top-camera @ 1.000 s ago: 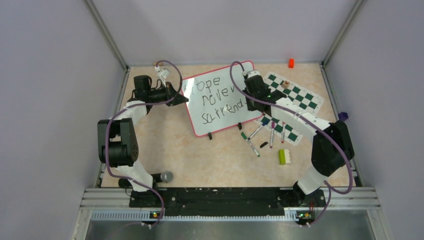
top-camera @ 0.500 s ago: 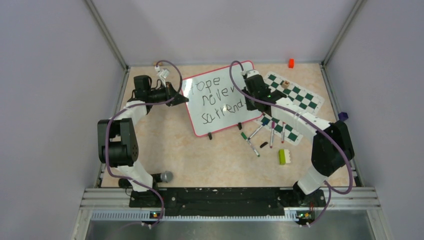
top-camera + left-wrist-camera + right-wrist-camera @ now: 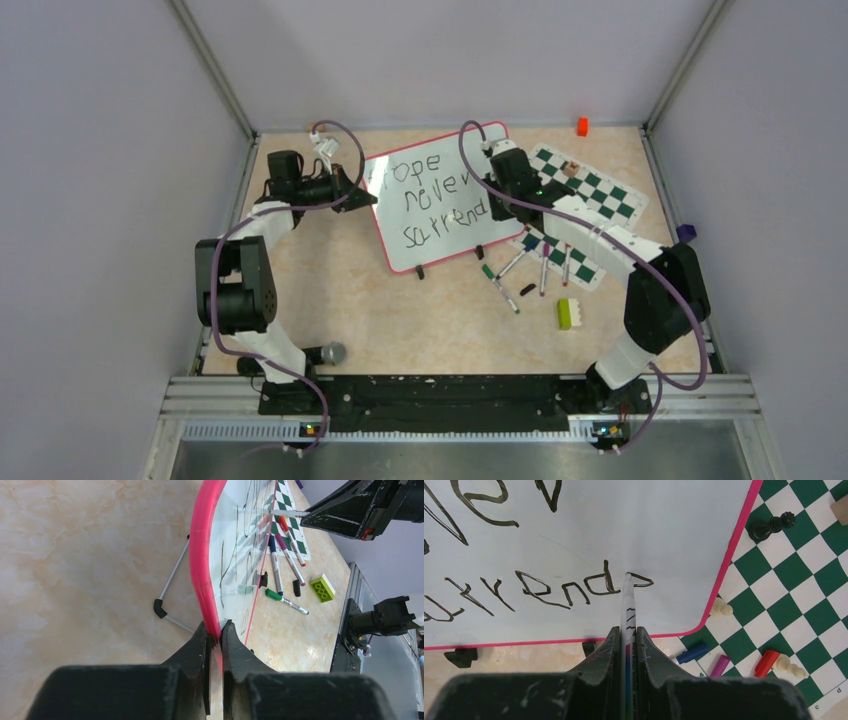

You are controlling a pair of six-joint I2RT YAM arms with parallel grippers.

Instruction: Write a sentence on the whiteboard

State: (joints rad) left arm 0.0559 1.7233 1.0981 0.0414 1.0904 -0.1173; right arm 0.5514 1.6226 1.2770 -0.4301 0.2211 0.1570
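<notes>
The whiteboard, white with a red-pink rim, stands tilted on its clips at the back middle of the table. The sentence reads roughly "Hope never surrend" in three lines. My left gripper is shut on the board's left rim; in the left wrist view the fingers pinch the pink rim. My right gripper is shut on a white marker. The marker's tip touches the whiteboard at a fresh stroke just right of the "d" of the sentence.
A green-and-white chess mat lies right of the board, with chess pieces and marker caps on it. Several markers and a green brick lie in front. An orange block sits far back right. A grey round object lies near left.
My right gripper has shifted slightly with the marker, adding a small stroke after "surrend". The left arm and the board have not moved.
</notes>
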